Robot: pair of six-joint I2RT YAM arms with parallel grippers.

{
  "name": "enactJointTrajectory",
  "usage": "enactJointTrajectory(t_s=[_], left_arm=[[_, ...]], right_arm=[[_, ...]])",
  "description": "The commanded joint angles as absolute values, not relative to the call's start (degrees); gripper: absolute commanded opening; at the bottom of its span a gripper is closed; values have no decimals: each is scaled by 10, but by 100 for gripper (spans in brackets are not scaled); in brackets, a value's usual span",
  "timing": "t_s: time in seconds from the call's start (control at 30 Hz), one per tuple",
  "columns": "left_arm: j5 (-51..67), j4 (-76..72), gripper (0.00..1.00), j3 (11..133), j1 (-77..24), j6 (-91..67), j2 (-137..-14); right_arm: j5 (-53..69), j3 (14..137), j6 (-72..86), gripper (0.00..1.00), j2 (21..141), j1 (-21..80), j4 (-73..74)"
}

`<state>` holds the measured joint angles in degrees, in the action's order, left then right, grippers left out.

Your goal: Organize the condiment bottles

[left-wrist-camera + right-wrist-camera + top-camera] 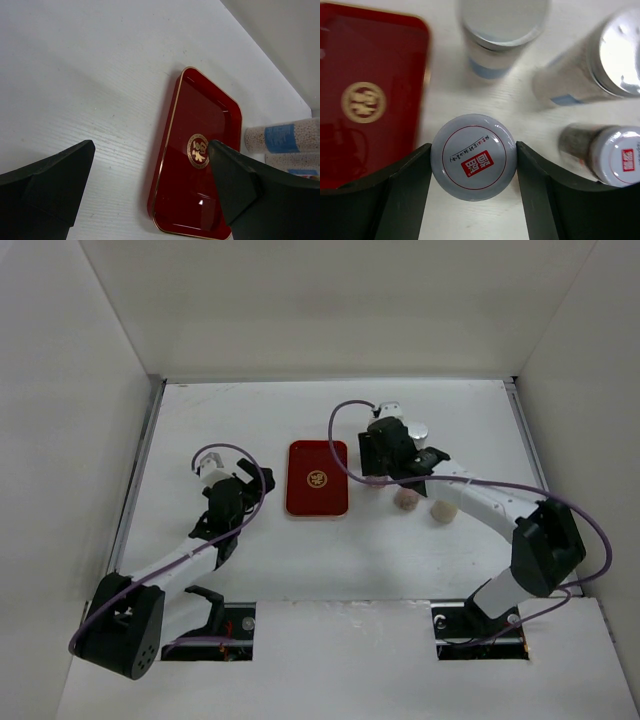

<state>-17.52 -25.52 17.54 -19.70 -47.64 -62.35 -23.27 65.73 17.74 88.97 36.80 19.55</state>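
Note:
In the right wrist view my right gripper (473, 156) is shut on a jar with a pale purple lid and red logo (473, 156), fingers touching both sides. A second purple-lidded jar (619, 162) stands to its right. Two silver-capped jars with blue labels (502, 25) (615, 50) stand beyond. In the top view my right gripper (383, 462) hides the held jar, beside a silver cap (418, 430), a pink-lidded jar (406, 499) and a cream jar (441, 512). My left gripper (215, 488) is open and empty, left of the red tray (317, 478).
The red tray is empty, with a gold emblem; it also shows in the left wrist view (200, 155) and the right wrist view (370, 95). Two blue-labelled jars (290, 137) show past its far side. White walls enclose the table on three sides.

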Motion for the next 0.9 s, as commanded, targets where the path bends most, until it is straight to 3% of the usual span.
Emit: enactJointTrajectory(t_s=[0.0,0.4,0.67,0.87], left_arm=[[-174,-287,100,166,-192,-486,-612],[-149,-292,100,151,-161,-512,-618],[-142,-309,100,159,-169,-514,-657],[-142,-309,100,154,-171,-514,-644]], right_arm=[[-230,747,177,52,875,406,139],[-184,982,178,52,1133,443,72],[-199,1040,174,55,1213,451,38],[-211,1020,176,78,1212,464,36]])
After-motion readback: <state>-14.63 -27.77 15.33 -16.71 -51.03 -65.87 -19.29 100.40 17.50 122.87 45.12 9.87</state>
